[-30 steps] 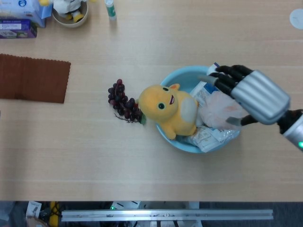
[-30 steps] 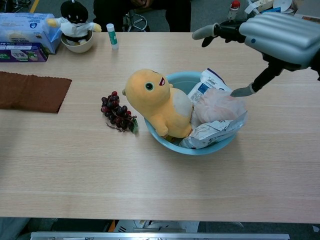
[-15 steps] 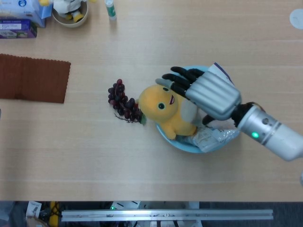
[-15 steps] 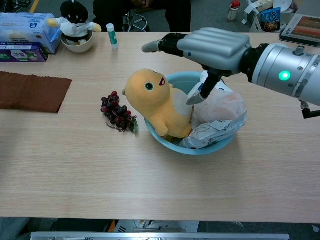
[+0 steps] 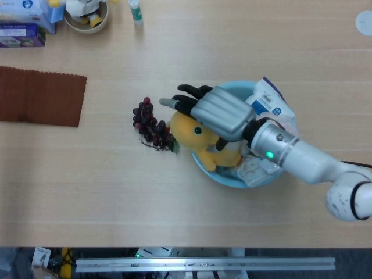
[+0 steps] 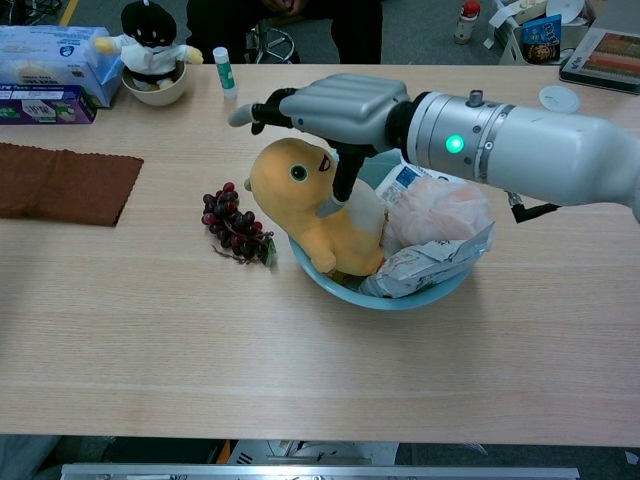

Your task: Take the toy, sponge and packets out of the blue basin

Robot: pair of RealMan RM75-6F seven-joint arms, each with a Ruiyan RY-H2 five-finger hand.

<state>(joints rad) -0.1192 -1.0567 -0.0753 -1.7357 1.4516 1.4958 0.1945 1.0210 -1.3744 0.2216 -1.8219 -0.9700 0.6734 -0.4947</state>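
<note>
- Nothing is out yet, judging by how things lie: the toy (image 6: 315, 210), sponge (image 6: 440, 210) and packets all sit in the basin (image 6: 400, 295)
- The toy, a yellow plush, leans over the basin's left rim, its head outside the rim and its body inside
- The sponge, a pale pink puff, lies in the basin's right half, with one packet (image 6: 405, 180) standing behind it at the far rim and another packet (image 6: 425, 262) crumpled at the near rim
- The right robot hand (image 6: 335, 105) hovers over the toy's head, fingers spread and reaching past it, thumb pointing down beside the toy's face; it holds nothing, and whether the thumb touches the plush cannot be told
- The left robot hand shows in neither view
- Grapes (image 6: 232, 228) lie on the table (image 6: 150, 330) just left of the basin, near the toy's head
- Left to do, as I judge it: the whole task, with the toy the likely first pick since the right robot hand is above it
</note>
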